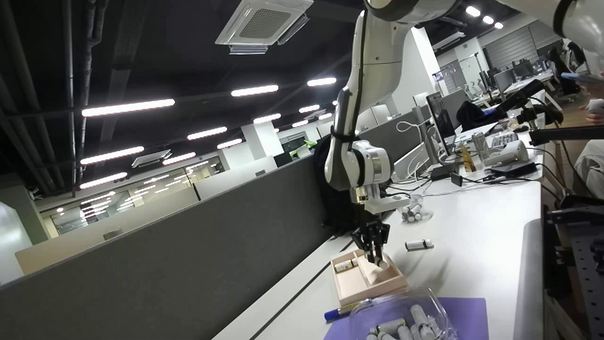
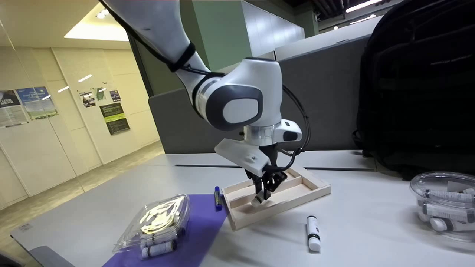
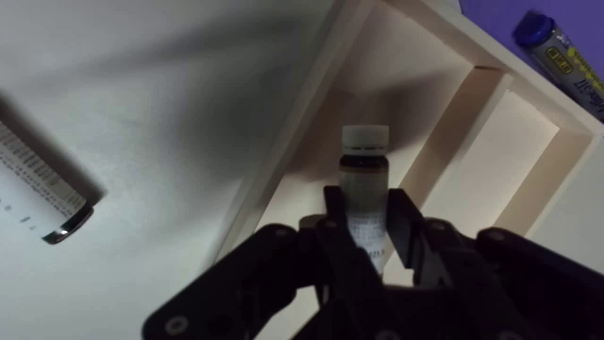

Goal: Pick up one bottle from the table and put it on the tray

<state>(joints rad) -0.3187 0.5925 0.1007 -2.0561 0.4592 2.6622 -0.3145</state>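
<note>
My gripper [image 1: 375, 257] is over the light tan wooden tray [image 2: 282, 212], its fingers opening on both sides of a bottle [image 3: 364, 182]. The bottle has a white cap, a dark neck and a pale label. Its cap end points out past the fingertips and tilts down into a compartment of the tray; I cannot tell if it touches the floor. The gripper also shows in an exterior view [image 2: 265, 194] and the wrist view [image 3: 361, 200]. A second bottle [image 1: 346, 265] lies in another compartment. A third bottle [image 2: 313, 233] lies on the table beside the tray.
A blue-capped marker [image 2: 218, 199] lies beside the tray on a purple mat [image 2: 206, 230]. A clear box [image 2: 159, 218] holding several bottles stands on the mat. A round clear tub [image 2: 445, 211] of bottles, a black backpack [image 2: 415, 92] and a grey partition [image 1: 212, 255] are nearby.
</note>
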